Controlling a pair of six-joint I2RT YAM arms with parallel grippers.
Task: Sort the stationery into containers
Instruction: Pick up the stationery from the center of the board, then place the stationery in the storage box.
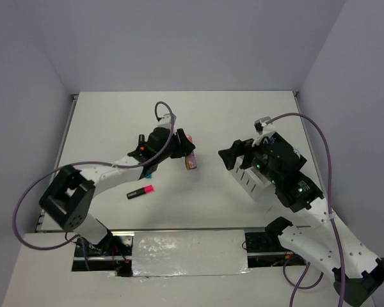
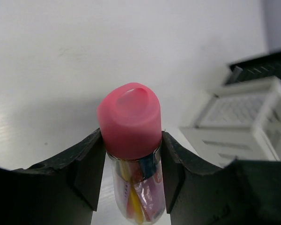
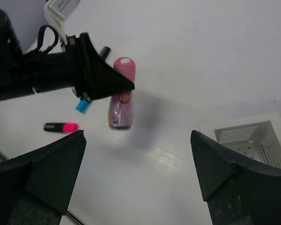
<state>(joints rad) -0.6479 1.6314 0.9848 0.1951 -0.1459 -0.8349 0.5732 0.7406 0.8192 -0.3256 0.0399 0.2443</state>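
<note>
**A:** While the left arm reaches over the white table point(image 1: 115, 121), what is its gripper doing?

**B:** The left gripper point(image 2: 131, 154) is clamped on the pink-capped tube point(image 2: 129, 117). It grips just below the cap and holds the tube above the table, left of the white organizer point(image 1: 253, 182).

**A:** And the right gripper point(image 3: 136, 140)?

**B:** Its jaws stand wide apart, holding nothing, at the organizer's far left corner. A pink highlighter point(image 1: 141, 191) lies on the near left. A blue highlighter point(image 3: 83, 106) lies under the left arm.
</note>
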